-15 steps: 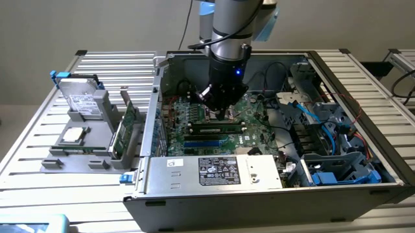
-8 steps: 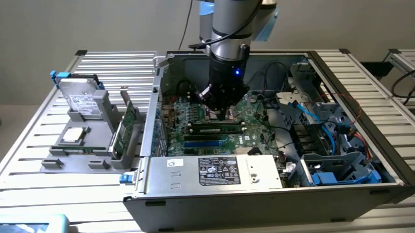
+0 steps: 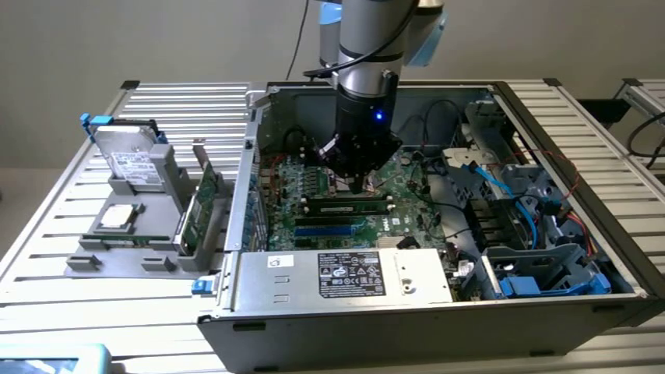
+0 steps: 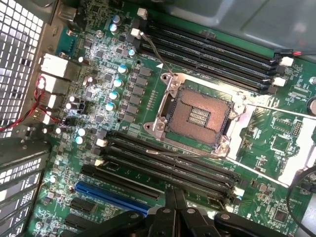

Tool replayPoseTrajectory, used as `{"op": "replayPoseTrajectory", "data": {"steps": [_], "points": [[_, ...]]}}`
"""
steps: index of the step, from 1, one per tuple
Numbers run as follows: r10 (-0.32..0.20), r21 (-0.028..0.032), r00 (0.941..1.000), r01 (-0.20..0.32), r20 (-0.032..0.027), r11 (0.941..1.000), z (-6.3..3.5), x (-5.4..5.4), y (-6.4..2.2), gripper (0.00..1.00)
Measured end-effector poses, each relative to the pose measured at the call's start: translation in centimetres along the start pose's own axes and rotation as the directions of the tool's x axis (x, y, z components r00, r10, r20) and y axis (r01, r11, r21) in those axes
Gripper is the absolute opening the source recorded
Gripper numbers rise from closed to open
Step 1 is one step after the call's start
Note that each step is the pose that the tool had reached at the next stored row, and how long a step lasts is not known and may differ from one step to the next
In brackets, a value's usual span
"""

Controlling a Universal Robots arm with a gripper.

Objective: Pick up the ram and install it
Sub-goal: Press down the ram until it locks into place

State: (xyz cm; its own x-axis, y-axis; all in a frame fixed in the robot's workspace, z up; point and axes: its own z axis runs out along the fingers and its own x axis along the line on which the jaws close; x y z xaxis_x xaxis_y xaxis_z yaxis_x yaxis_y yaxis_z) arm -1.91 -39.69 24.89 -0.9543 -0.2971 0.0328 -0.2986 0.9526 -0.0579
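Slatted metal tabletop (image 3: 62, 257) carried an open computer case (image 3: 582, 312) and, on the exterior view's left, a grey holder (image 3: 130, 253) bearing a hard drive (image 3: 130, 160), a processor chip (image 3: 114, 218) and an upright green card (image 3: 205, 201). Within the case lay the green motherboard (image 3: 410, 187), with a labelled silver power supply (image 3: 343, 274) along the near edge and blue cables (image 3: 497, 183) on the exterior view's right. The arm reached down into the case, its gripper (image 3: 357, 185) poised just above the motherboard with jaws closed together, holding nothing. The ram (image 3: 348, 208) lay seated in a black slot just beside and in front of the gripper. In the wrist view, the gripper (image 4: 175, 210) hung near the memory slots (image 4: 168, 165) beside the open processor socket (image 4: 197, 116) and a blue slot (image 4: 111, 197).
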Motion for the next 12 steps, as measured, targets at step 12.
{"op": "replayPoseTrajectory", "data": {"steps": [12], "points": [[0.044, 0.0061, 0.9990, -0.044, 0.0059, 0.9990, 0.00, 0.00, 0.00, 0.11]]}}
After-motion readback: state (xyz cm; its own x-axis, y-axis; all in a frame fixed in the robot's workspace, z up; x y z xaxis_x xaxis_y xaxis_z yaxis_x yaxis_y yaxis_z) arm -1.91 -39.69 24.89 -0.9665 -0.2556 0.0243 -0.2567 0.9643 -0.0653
